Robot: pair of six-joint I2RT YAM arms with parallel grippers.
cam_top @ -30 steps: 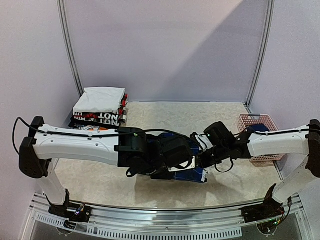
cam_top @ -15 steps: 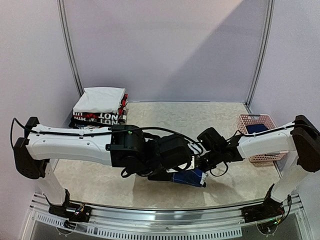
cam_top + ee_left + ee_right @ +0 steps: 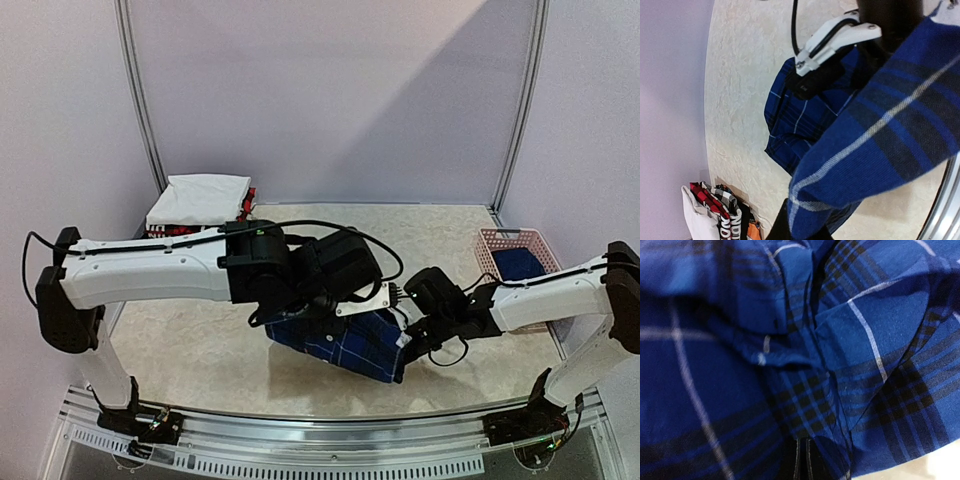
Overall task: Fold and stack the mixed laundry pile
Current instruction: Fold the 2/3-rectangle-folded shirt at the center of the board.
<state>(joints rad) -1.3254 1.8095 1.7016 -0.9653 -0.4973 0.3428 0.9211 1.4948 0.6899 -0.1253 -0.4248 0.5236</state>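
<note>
Lab test cell: bare panelled walls (image 3: 330, 100)

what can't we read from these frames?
- Left gripper: its own wrist covers it in the top view, and the plaid shirt drapes over it in the left wrist view. Open or shut is unreadable.
- Right gripper: plaid fills the right wrist view, so its state is unreadable.
- Blue item in the pink basket: too small to identify in the top view.
- Folded stack: its lower part is behind the left arm.
</note>
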